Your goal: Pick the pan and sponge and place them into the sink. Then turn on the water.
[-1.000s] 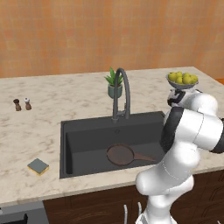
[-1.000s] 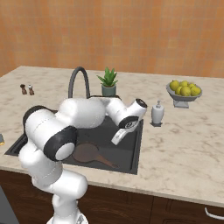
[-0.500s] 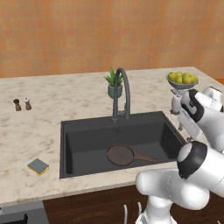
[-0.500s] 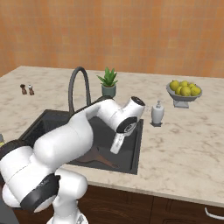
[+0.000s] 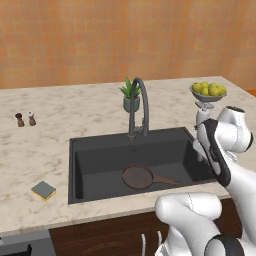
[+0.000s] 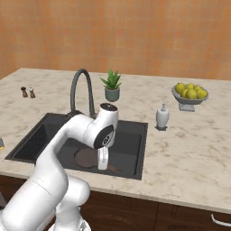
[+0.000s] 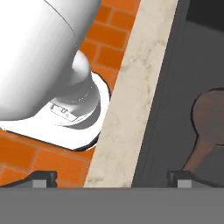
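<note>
Jaws spread wide and holding nothing, the white arm's two-finger gripper (image 7: pixel 112 177) hangs over the front edge of the dark grey rectangular sink (image 5: pixel 95 155). The reddish-brown round frying pan (image 5: pixel 137 177) lies inside; the blue-topped yellow sponge (image 5: pixel 44 190) sits on the marble counter (image 5: pixel 35 150) at nine o'clock.

I am seeing my white arm rising from the base, bending forward and folding down at the wrist. The pincer (image 6: pixel 103 163) is hanging from that wrist, pointing straight down, with nothing between its fingers. Through the hand camera, the two dark fingertips (image 7: pixel 44 176) are standing far apart at the lower edge, so the jaws are spread wide. In the left base camera, my forearm is curving low at the right side.
</note>
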